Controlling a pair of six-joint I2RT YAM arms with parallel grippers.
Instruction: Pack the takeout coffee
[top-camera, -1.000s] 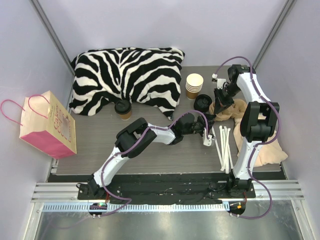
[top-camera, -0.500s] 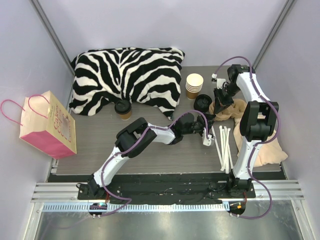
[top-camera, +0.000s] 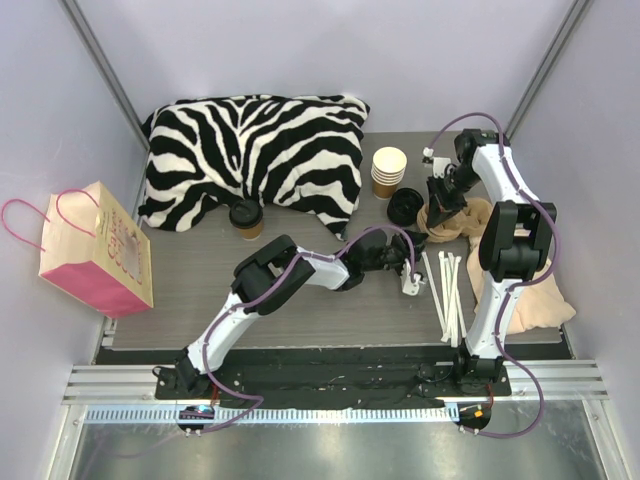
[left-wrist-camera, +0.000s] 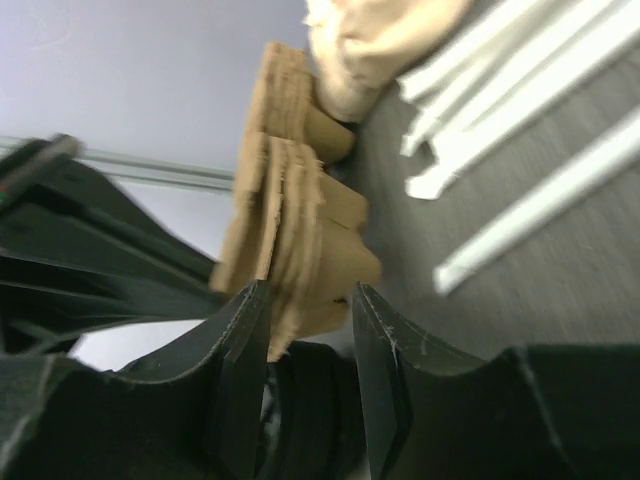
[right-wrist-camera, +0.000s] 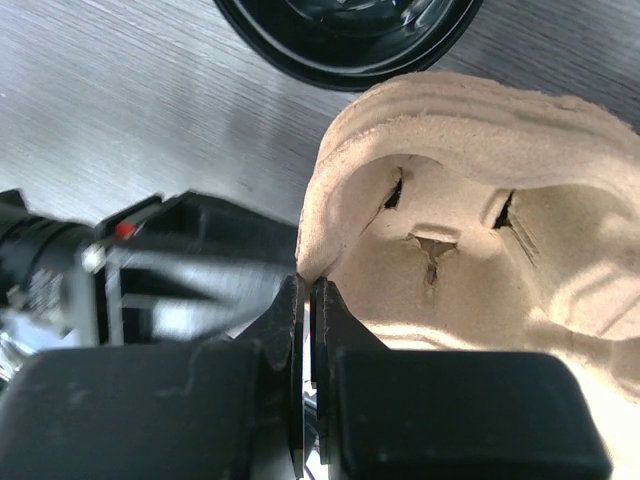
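At the far right of the bench (top-camera: 190, 285): one pulp cup carrier (right-wrist-camera: 470, 190), its rim pinched in my right end effector (right-wrist-camera: 308, 288), jaws closed on it. My left end effector (left-wrist-camera: 310, 300) straddles the carrier's edge, half-open; whether it grips, I cannot tell. Coffee (top-camera: 246, 217): lidded, upright beside the striped pillow (top-camera: 250, 150), well apart from both. Step, as I judge it: freeing one carrier. Next: fetch the coffee. Pink bag (top-camera: 100, 255): print unreadable.

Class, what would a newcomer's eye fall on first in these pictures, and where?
The zebra-striped pillow at the back left stands out most, then the pink paper bag at the far left. On the right, the left gripper and right gripper both clamp tan pulp cup carriers.
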